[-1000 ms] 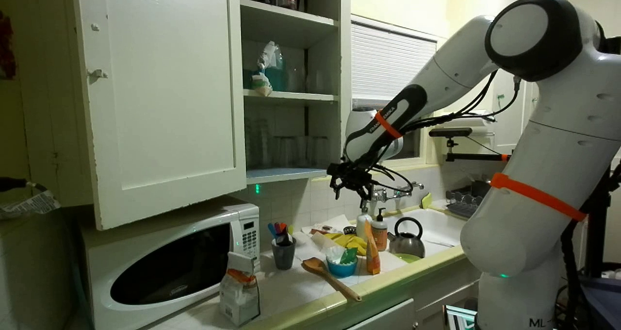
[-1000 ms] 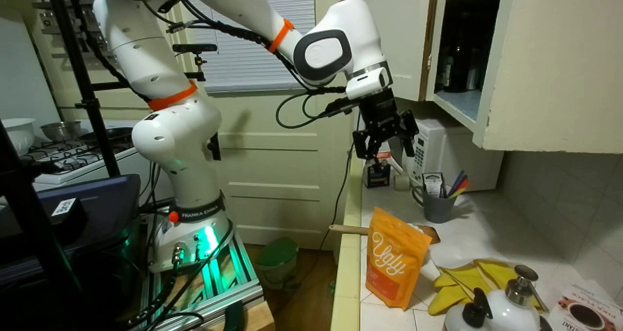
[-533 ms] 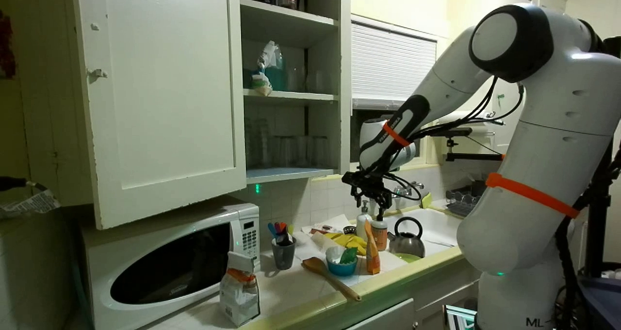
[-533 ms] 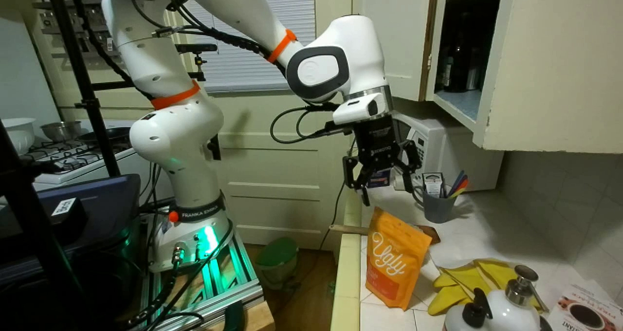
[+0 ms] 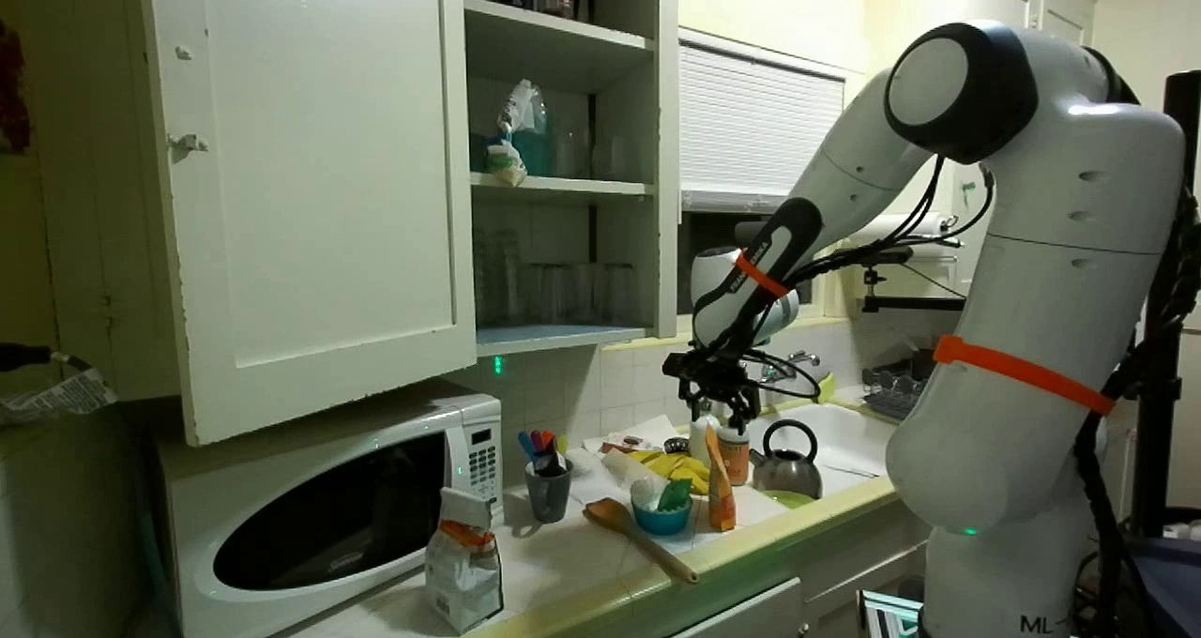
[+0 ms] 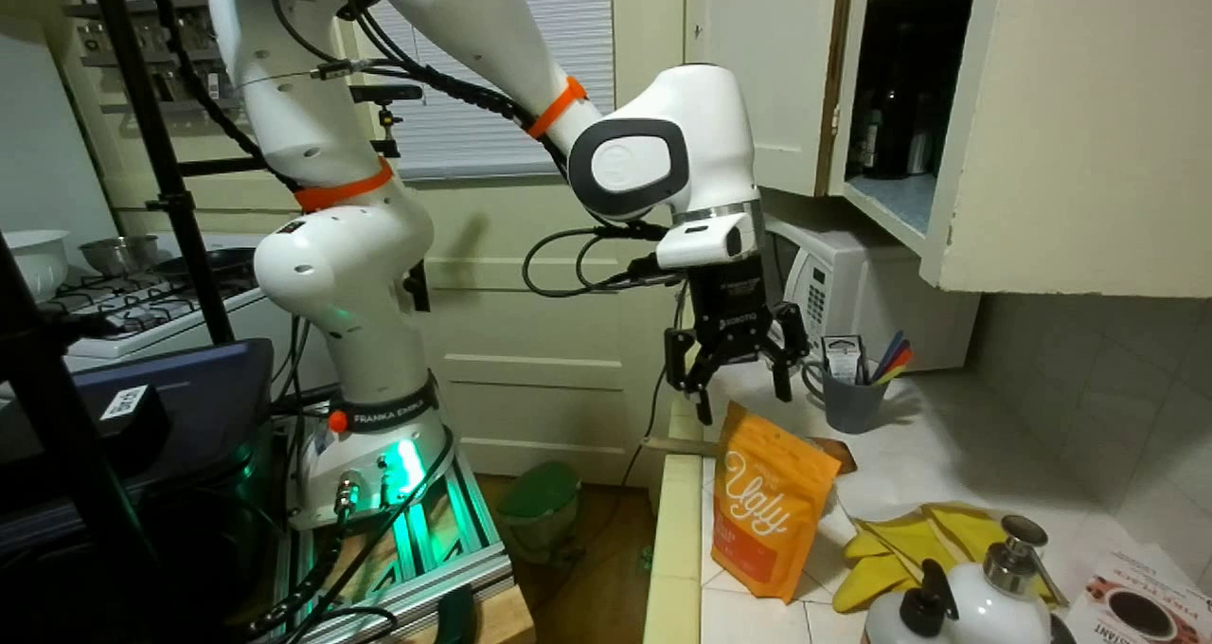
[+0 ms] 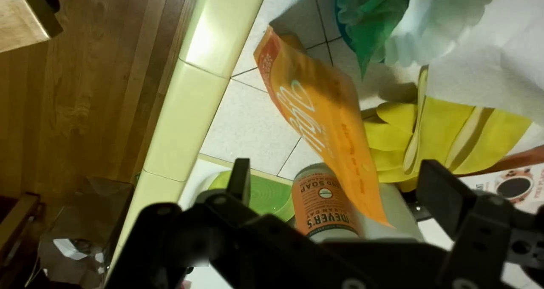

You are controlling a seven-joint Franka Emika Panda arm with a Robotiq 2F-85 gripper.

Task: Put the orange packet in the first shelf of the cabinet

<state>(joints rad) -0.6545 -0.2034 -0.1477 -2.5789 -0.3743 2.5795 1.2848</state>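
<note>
One orange packet (image 6: 774, 509) stands on the counter (image 6: 975, 445), long axis upright, top toward the spread end effector (image 6: 744, 400).

White arm (image 5: 1070, 310) bent sharply at its raised elbow (image 5: 962, 89), wrist (image 6: 715, 152) below it, black jaws wide apart, tips downward.

The jaws have come down nearer the orange packet (image 6: 775, 506).

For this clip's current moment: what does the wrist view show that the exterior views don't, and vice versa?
Wrist view only: readable MEYER'S lettering on the soap bottle.

Exterior views only: the cabinet, its first shelf and the microwave.

Shared: the orange packet, the yellow gloves and the tool, open and holding nothing.
</note>
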